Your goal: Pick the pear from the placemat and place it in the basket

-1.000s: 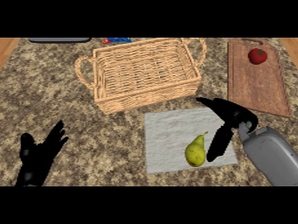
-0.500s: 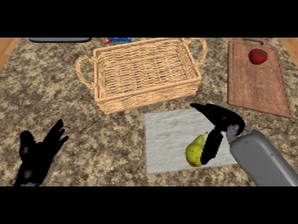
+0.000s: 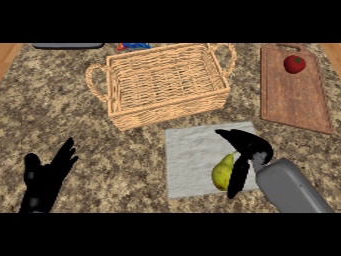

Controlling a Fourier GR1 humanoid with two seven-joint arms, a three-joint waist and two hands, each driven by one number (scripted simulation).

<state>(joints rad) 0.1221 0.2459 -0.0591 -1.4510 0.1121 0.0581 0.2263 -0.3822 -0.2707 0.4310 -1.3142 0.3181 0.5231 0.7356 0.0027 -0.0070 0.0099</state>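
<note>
We see the yellow-green pear [image 3: 222, 173] lying on the white cloth placemat [image 3: 195, 150] just below the woven wicker basket [image 3: 162, 82], our black right hand [image 3: 243, 150] against its right side, left hand [image 3: 46, 177] open.

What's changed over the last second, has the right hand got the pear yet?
The right hand has slid left over the placemat and now sits against the pear, fingers reaching down its right side; whether they have closed on it I cannot tell. The pear lies where it was, not lifted. The left hand, basket, cutting board and red fruit are unchanged.
</note>
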